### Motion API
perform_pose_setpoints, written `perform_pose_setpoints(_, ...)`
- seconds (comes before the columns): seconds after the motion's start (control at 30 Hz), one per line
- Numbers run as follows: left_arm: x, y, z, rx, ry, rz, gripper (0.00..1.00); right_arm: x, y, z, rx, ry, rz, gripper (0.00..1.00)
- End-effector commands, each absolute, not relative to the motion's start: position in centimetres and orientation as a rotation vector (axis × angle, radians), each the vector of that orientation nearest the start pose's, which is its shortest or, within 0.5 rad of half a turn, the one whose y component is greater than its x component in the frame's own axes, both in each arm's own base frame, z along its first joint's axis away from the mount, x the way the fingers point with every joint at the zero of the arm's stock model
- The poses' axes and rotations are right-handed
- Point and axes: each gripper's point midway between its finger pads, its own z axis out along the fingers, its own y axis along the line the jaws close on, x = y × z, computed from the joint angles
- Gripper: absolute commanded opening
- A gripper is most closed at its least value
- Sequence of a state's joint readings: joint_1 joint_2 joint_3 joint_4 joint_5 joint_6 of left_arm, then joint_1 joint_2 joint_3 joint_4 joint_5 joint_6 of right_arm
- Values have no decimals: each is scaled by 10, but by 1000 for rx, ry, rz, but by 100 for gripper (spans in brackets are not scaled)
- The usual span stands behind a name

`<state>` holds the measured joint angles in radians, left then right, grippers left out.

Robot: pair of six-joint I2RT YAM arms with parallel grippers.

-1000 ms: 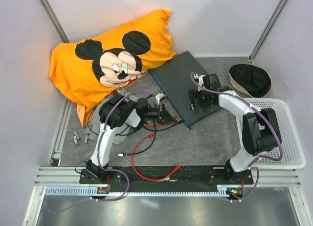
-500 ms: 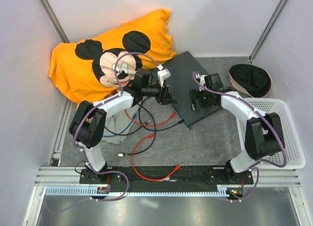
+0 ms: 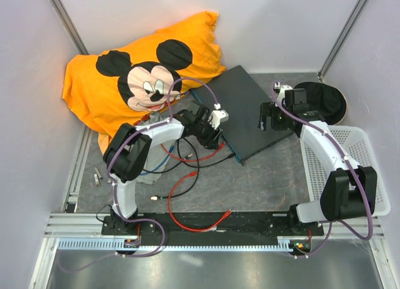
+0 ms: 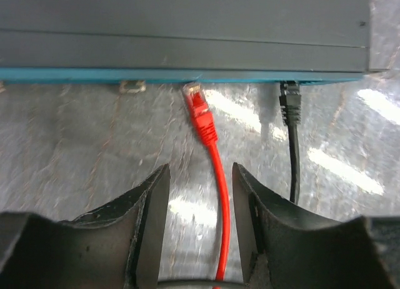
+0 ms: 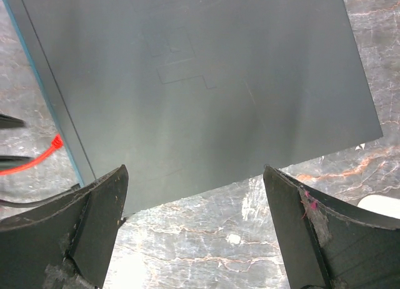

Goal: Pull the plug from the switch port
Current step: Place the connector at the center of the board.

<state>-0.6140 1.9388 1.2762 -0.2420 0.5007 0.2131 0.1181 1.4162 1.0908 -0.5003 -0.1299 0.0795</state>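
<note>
Left gripper (image 4: 200, 170): fingers (image 4: 150, 220) spread, pinching nothing. Red cable (image 4: 220, 195) runs up through the gap between them, touching neither finger as far as the left wrist view shows. Red plug (image 4: 199, 111) lies on the table ahead of the fingertips, slightly left of the gap's centre and tilted. Its clear tip reaches the teal face (image 4: 75, 74) of the switch (image 4: 187, 20); cannot tell how deep it sits.

Switch stretches across most of the view beyond the fingertips, teal face toward them. Black plug (image 4: 290, 104) is ahead of the right-hand finger, its tip up against the teal face; cannot tell how deep it sits. Its black cable (image 4: 294, 170) runs down just outside that finger.

Right gripper (image 5: 194, 170): fingers (image 5: 94, 214) spread wide, nothing between the pads. Grey top of the switch fills the right wrist view ahead of and between the fingertips. A near corner of the box falls by the left-hand finger, and bare table shows between the finger bases. No contact with the box visible. Teal edge and a bit of the red plug sit far out past the left-hand finger.

Top view: orange pillow (image 3: 137, 76) behind the switch, black cap (image 3: 322, 101) beyond the right gripper, white basket (image 3: 359, 182) at the right.
</note>
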Motion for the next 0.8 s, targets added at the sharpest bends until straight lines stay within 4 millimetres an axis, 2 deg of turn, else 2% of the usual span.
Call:
perform_pose_setpoints(0.0,340,-341,39,1234,2173,-735,52,362,72,163,-71,2331,300,98)
perform_pose_setpoints(0.13,339,-350,23,1213,2219,-765,53,353,60,159,-33,2345,283,98)
perform_pose_setpoints(0.23,341,-351,10,1221,2237,-721,52,345,54,153,-6,2360,281,98)
perform_pose_setpoints(0.3,344,-346,3,1224,2255,-654,41,340,52,150,12,2366,285,98)
perform_pose_setpoints(0.33,345,-337,-3,1225,2274,-594,33,339,52,149,19,2366,296,98)
perform_pose_setpoints(0.37,344,-330,-6,1256,2270,-553,16,338,52,147,21,2371,297,98)
perform_pose_setpoints(0.4,344,-325,1,1275,2247,-524,8,337,51,147,24,2369,299,98)
perform_pose_setpoints(0.43,335,-311,-8,1301,2269,-482,2,338,50,147,27,2366,297,98)
perform_pose_setpoints(0.47,337,-303,-4,1240,2296,-490,2,338,50,146,27,2367,297,98)
perform_pose_setpoints(0.5,333,-303,15,1213,2274,-566,2,338,50,146,27,2366,296,98)
perform_pose_setpoints(0.6,317,-288,26,1236,2297,-557,2,337,51,144,36,2376,308,98)
perform_pose_setpoints(0.67,320,-263,37,1201,2313,-495,2,335,53,140,52,2390,329,98)
perform_pose_setpoints(0.73,315,-238,37,1161,2408,-493,2,332,56,138,55,2398,353,98)
perform_pose_setpoints(0.77,322,-219,38,1106,2455,-483,2,329,59,135,58,2408,370,98)
